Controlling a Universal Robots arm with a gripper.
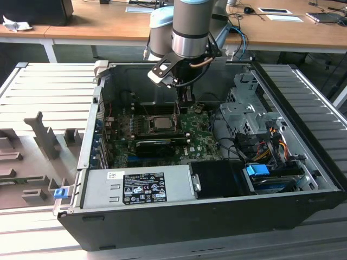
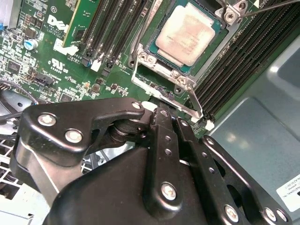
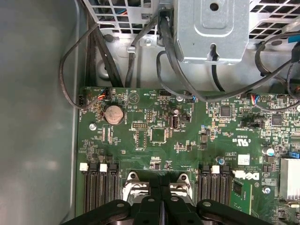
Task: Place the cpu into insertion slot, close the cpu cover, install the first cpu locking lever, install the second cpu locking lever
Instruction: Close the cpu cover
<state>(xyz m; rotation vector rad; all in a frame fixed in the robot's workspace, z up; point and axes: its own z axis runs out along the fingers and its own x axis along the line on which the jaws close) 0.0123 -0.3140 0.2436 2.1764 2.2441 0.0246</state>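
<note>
cpu (image 2: 187,33) seated in insertion slot (image 2: 151,48) | your gripper (image 3: 161,177) fingers pressed together at cpu cover (image 2: 190,102) edge | can't tell if you're pinching it

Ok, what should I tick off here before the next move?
1. Cpu lying flat in slot: ok.
2. Cover down over cpu: not ok, it stands raised at the slot's edge.
3. End effector at the cover: ok, fingers shut.
4. Firm hold on cover: cannot tell.
5. Lever latched: not ok.
</note>
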